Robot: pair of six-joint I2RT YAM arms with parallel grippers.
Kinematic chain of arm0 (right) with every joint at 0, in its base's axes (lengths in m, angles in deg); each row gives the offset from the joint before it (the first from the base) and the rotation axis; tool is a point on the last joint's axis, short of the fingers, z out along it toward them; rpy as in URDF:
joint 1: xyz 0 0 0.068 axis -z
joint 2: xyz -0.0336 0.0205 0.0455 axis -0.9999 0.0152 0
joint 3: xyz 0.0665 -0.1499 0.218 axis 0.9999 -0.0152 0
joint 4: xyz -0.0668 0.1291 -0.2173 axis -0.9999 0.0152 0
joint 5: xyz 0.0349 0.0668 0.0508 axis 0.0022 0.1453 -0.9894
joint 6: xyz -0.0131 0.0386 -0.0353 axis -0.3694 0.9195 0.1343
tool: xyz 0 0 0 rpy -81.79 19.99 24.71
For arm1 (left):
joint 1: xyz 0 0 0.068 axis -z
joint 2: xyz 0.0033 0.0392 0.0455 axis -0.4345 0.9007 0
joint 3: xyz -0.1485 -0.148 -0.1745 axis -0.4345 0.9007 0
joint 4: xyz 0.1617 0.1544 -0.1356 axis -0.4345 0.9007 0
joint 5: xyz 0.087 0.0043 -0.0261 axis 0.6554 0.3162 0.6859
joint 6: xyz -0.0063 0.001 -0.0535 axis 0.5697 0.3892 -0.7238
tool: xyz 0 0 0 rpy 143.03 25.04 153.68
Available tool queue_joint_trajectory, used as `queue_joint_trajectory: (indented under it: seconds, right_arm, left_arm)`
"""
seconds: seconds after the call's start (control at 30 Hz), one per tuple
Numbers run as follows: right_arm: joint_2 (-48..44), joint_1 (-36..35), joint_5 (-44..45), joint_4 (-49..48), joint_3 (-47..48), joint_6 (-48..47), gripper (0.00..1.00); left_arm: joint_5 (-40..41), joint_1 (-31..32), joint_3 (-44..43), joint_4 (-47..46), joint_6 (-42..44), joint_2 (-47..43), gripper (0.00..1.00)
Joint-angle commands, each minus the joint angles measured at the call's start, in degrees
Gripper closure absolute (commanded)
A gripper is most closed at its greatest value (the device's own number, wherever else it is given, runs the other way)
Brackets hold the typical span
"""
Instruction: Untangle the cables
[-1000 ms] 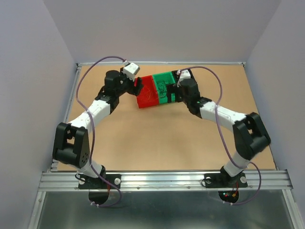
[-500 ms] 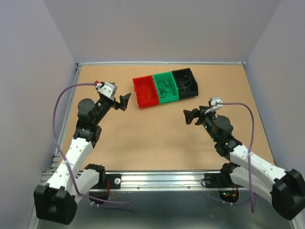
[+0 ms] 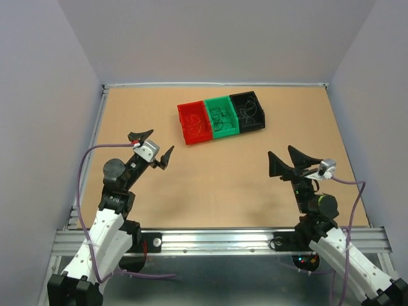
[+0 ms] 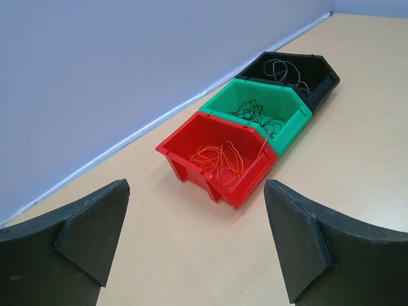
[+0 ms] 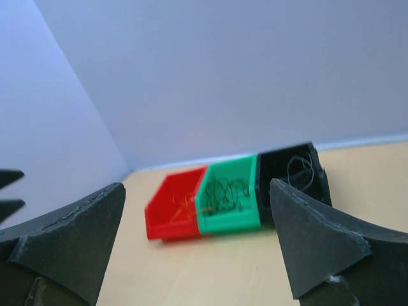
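In the upper middle of the top view, three plastic bins stand in a touching row, and the cables lie sorted inside them. Thin red-orange wires (image 4: 220, 159) are in the red bin (image 3: 195, 123), a dark wiry clump (image 4: 258, 115) is in the green bin (image 3: 221, 116), and a few loops (image 4: 287, 69) are in the black bin (image 3: 247, 111).

A second ago both arms were stretched out over this row, the left at the red bin and the right at the green and black ones. Now both have folded back toward the near edge. The left gripper (image 3: 154, 146) sits at the middle left of the frame and the right gripper (image 3: 284, 159) at the middle right, each well apart from the bins. The bins themselves have not shifted.

The left jaws have widened during the retreat, and both pairs now stand spread wide with nothing between them. Each wrist view shows only bare table (image 3: 210, 185) and the distant bins between its dark fingers (image 4: 89, 229).

With each colour in its own bin and no wire visible on the table, the untangling looks finished or very nearly so. The pull-back reads as a return to rest rather than a new reach. Whether the green bin's clump is fully separated is too fine to tell.
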Motion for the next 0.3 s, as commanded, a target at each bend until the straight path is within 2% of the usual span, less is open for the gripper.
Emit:
queue_joint_trajectory:
  seconds: [0.0,0.27]
  right_arm:
    - [-3.0,-0.44,1.36,-5.66,-8.32,0.24,0.0]
    - [5.94,-0.35,3.02,-8.21,-6.57,1.12,0.0]
  left_arm:
    - [-5.08,-0.12,0.89,-3.58,4.63,-2.28,0.01]
    - [-6.23,-0.04,1.42,-3.58,5.6,-2.98,0.01]
